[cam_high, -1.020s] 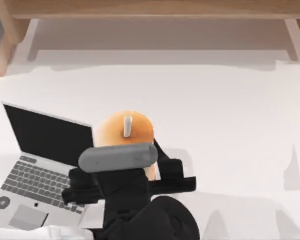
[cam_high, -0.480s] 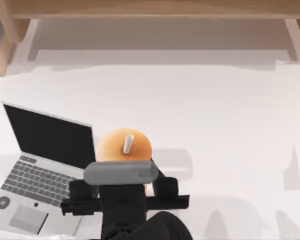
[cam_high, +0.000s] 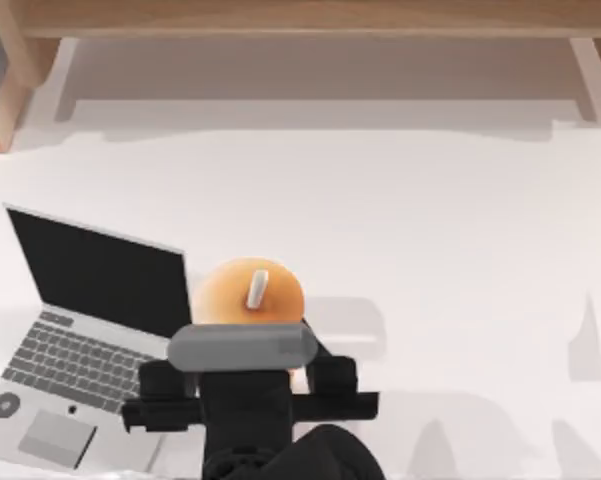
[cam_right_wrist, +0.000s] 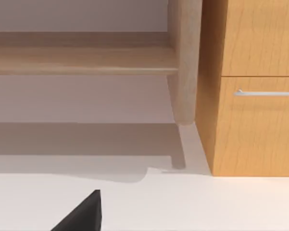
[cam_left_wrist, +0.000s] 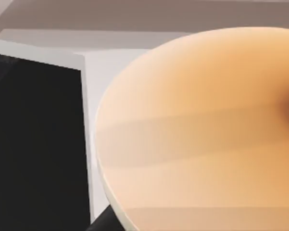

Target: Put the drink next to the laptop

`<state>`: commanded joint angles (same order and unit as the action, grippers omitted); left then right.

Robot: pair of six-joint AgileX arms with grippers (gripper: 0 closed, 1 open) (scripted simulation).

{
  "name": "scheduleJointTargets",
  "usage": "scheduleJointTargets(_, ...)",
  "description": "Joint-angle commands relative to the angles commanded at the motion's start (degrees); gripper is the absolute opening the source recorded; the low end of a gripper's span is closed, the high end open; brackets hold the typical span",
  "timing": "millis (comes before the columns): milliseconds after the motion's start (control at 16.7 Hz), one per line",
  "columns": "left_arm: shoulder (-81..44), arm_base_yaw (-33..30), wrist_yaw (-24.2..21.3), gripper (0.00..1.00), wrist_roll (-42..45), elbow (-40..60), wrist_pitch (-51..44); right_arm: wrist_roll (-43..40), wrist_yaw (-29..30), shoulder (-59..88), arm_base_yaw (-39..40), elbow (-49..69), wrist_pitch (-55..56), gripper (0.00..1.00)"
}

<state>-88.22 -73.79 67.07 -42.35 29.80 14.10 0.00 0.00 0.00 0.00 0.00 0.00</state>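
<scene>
Nothing had shifted in half a second: left gripper gripped the orange drink, standing just right of the open laptop; right gripper's jaw state couldn't be told.

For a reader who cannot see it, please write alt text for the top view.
The left arm's black end effector is at the round orange cup with a short white straw, which stands just right of the open slim silver laptop. Both are on the white table, toward its left side.
</scene>
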Motion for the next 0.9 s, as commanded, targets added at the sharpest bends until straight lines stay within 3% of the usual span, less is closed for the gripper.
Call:
scheduleJointTargets(540, 0.0, 0.0, 0.0, 0.98, 0.0, 0.0, 0.0, 0.0, 0.0, 0.0, 0.0, 0.0, 0.0, 1.0)
scheduleJointTargets(900, 0.0, 0.0, 0.0, 1.0, 0.0, 0.0, 0.0, 0.0, 0.0, 0.0, 0.0, 0.0, 0.0, 1.0)
